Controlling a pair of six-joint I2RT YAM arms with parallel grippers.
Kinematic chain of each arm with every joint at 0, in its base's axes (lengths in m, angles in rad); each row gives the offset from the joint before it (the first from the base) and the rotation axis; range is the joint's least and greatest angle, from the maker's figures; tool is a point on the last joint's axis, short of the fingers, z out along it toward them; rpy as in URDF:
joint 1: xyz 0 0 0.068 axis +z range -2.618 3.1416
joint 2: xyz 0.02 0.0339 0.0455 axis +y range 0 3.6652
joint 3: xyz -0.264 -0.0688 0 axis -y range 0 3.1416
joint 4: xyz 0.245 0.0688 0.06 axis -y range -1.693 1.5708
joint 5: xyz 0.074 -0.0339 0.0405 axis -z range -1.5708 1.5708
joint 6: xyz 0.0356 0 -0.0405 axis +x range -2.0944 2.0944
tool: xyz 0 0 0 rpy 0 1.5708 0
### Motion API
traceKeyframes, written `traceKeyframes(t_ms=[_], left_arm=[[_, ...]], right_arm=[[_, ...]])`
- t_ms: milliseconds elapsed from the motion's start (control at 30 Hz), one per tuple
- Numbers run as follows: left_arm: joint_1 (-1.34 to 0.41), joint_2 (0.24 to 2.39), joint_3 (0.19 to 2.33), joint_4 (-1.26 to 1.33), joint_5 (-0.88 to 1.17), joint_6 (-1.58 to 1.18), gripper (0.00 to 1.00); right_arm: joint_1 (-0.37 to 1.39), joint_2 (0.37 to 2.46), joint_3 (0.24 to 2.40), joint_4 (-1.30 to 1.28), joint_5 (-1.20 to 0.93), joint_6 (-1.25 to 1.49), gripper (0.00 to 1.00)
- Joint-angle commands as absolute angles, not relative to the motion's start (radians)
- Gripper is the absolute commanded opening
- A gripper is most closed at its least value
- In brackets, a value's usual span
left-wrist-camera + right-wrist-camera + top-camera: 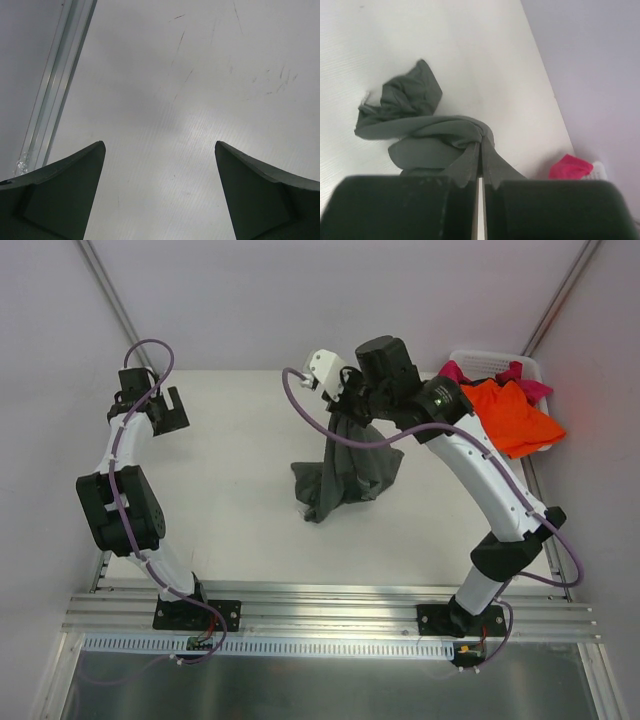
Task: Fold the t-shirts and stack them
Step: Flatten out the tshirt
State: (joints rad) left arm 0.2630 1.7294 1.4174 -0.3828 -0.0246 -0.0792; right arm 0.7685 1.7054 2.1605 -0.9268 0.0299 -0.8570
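Top external showed the right pincer (343, 406) clenched on a bunch of the grey shirt (345, 475), holding it up above the middle of the surface (230, 510). The lower folds of the cloth draped down and pooled on the surface. In the right wrist view the jaws were pressed together on a twisted rope of fabric, and the rest trailed away in loose crumples. The left pincer (166, 410) hung released over the far left corner, well apart from the cloth. Its wrist view showed only bare surface between the spread fingers.

An orange shirt (512, 418) and a pink shirt (456, 370) lay heaped in the basket (490, 356) at the far right, not yet folded.

Judging by the way it sagged, the grey shirt was light, limp and without any stiffness. It would follow whatever point was lifted and collapse everywhere else. It looked neither fragile nor slippery, though a thin pinch could pull free under a tug. The present hold was on a gathered wad, which would not let the shirt spread. A better hold would probably be two separate points on one edge, such as the shoulders or hem corners, one per pincer. No such corner could be picked out in the crumple yet.
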Motion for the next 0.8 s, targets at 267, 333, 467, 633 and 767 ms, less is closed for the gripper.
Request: traceKeyframes(t_ms=[267, 333, 467, 633, 767], left_arm=[[0.264, 1.764, 1.497, -0.379, -0.002, -0.104, 0.92], [0.262, 1.761, 1.493, -0.379, -0.002, -0.106, 0.92], [0.262, 1.746, 1.476, -0.379, -0.003, -0.095, 0.92], [0.258, 1.712, 1.448, -0.379, -0.002, -0.086, 0.92], [0.252, 1.690, 1.433, -0.379, 0.020, -0.075, 0.93]], right_arm=[[0.714, 1.687, 2.240, -0.697, -0.015, -0.874, 0.01], [0.579, 1.733, 2.224, -0.661, -0.023, -0.812, 0.01], [0.367, 1.958, 2.290, -0.745, -0.038, -0.729, 0.01], [0.273, 2.150, 2.249, -0.857, 0.075, -0.678, 0.30], [0.311, 2.158, 2.183, -0.902, 0.034, -0.684, 0.97]])
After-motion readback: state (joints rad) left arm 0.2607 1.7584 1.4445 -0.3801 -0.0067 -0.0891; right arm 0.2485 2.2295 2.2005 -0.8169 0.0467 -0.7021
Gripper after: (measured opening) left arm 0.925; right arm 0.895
